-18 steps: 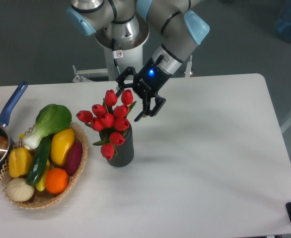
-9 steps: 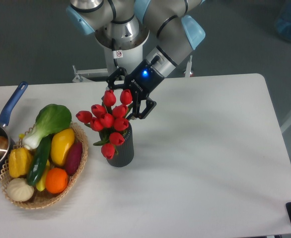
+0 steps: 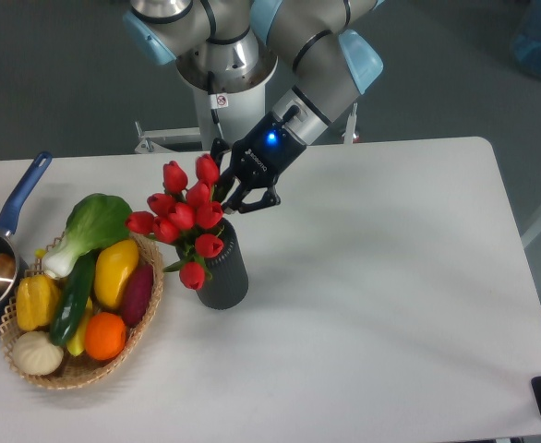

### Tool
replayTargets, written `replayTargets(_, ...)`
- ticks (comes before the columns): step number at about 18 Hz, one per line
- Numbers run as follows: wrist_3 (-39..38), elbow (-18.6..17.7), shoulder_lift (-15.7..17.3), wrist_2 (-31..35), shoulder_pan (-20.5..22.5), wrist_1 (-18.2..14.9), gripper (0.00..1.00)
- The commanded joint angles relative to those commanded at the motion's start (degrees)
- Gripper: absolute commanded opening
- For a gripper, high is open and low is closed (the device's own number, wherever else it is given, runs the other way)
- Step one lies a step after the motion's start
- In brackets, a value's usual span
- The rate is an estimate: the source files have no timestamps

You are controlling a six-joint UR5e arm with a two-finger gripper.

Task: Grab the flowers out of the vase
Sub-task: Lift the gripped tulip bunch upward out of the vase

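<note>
Black two-finger gripper (image 3: 234, 192) pinched shut on bunch of red tulip buds with green leaves (image 3: 183, 220), gripping at bunch's 2 o'clock edge. Stems sit in dark ribbed cylindrical vase (image 3: 221, 271). Risk: off-centre hold slips, or tight stems drag vase over toward wicker basket (image 3: 138, 325) at 9 o'clock.

I see my gripper (image 3: 236, 192) closed on the flowers (image 3: 183, 217) just above the vase (image 3: 222, 273) — the bunch leans toward the tabletop's (image 3: 390, 277) left edge, where a basket (image 3: 150, 277) of vegetables sits — stems in the vase.
</note>
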Motion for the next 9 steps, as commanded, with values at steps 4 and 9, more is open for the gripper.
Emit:
replayTargets(4,0.09,0.17,0.0,0.0,0.44,0.09,0.0)
replayTargets(9,0.09,0.18,0.0,0.0,0.88,0.09,0.0)
